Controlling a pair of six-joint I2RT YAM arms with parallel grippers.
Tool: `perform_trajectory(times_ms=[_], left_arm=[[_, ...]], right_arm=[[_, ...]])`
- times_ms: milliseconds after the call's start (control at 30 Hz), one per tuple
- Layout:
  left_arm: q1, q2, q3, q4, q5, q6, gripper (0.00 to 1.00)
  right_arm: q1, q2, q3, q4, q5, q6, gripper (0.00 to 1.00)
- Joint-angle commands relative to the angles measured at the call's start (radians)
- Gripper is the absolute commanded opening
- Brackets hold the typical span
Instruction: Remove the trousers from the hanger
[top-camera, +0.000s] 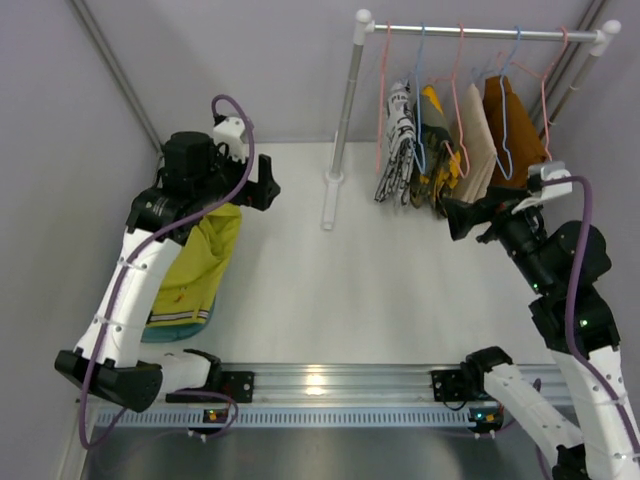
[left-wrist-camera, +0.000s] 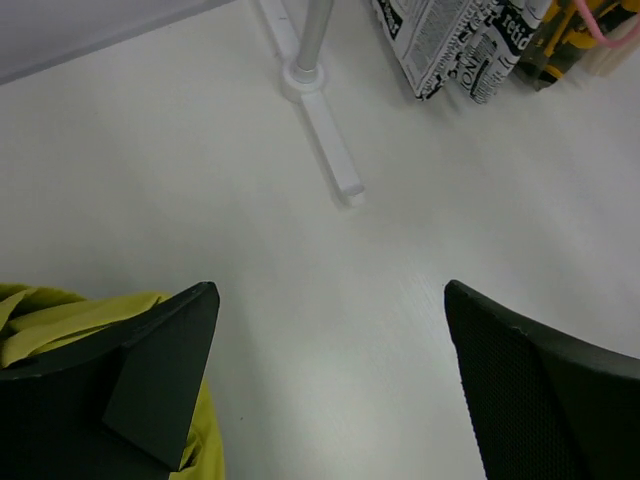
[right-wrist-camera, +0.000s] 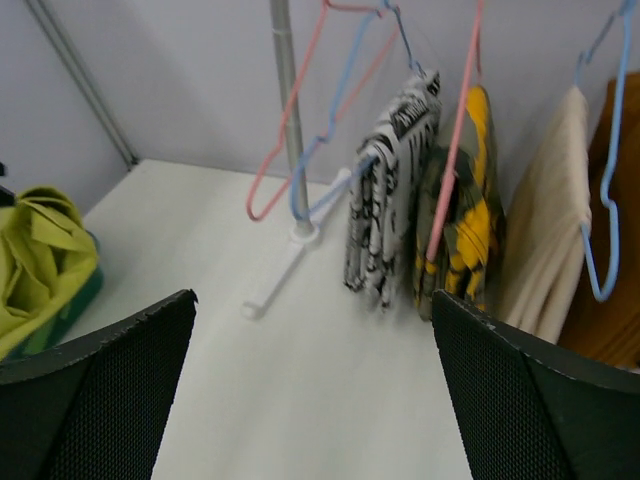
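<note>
Left hand (left-wrist-camera: 328, 300): fingers at full spread, nothing between them, white worktop (left-wrist-camera: 200, 150) beneath. Just beside it, under my left arm, the plain yellow-green fabric trousers (top-camera: 200, 262) lie heaped on the worktop, striped waistband toward the near edge.

Right hand (right-wrist-camera: 312, 300): equally wide open, holding nothing, facing the white clothes rail (top-camera: 480, 33). The thin pink wire hanger (top-camera: 382, 100) hangs at the rail's left end, well apart from the trousers.
</note>
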Motion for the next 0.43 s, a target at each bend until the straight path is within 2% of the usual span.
perform_trajectory(times_ms=[0,167,400], left_arm=[[0.007,-0.078,-0.034,0.028,-0.125,-0.013,0.99],[0.008,-0.145,-0.118,0.041,-0.174,-0.016,0.99],[0.008,-0.158,-0.115,0.043,-0.224,-0.013,0.99]], right_arm=[[-0.077,-0.063,-0.08,-0.04,-0.014,0.004,0.99],[-0.117,-0.105,-0.14,-0.037,-0.042,0.019,1.0],[-0.123,-0.111,-0.162,-0.029,-0.052,0.028,1.0]])
